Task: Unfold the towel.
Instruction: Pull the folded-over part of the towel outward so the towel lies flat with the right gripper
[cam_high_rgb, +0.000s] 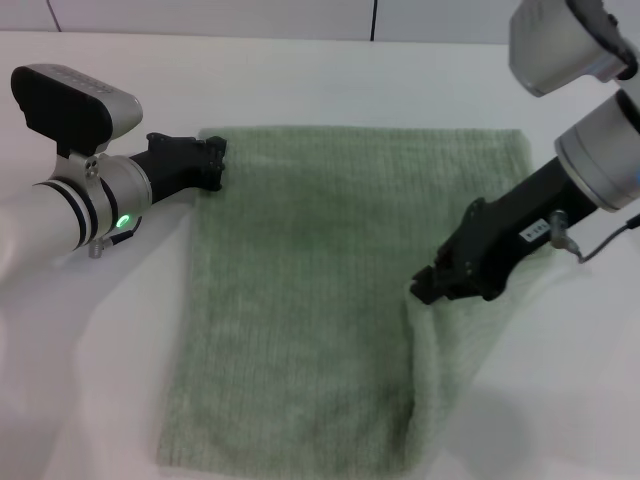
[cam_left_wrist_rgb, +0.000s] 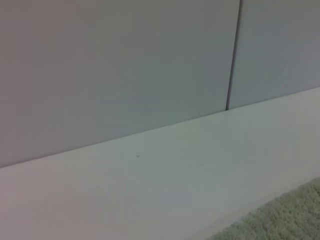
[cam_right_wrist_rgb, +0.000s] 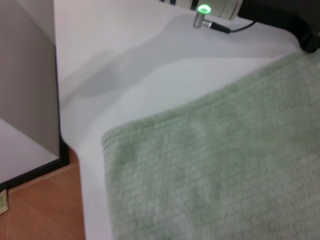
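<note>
The pale green towel (cam_high_rgb: 310, 300) lies on the white table (cam_high_rgb: 90, 380), wider than both grippers. My left gripper (cam_high_rgb: 214, 163) rests at the towel's far left corner, touching the edge. My right gripper (cam_high_rgb: 424, 288) is shut on the towel's right-hand layer, which hangs from it as a raised fold down toward the near edge. The left wrist view catches only a bit of towel (cam_left_wrist_rgb: 282, 220) against bare table and wall. The right wrist view looks across the towel (cam_right_wrist_rgb: 225, 165) to my left arm (cam_right_wrist_rgb: 215, 7), whose green light is lit.
A pale wall (cam_high_rgb: 300, 15) with a dark vertical seam runs behind the table. In the right wrist view the table's edge drops to a wooden floor (cam_right_wrist_rgb: 35, 210) beside a grey panel (cam_right_wrist_rgb: 25, 75).
</note>
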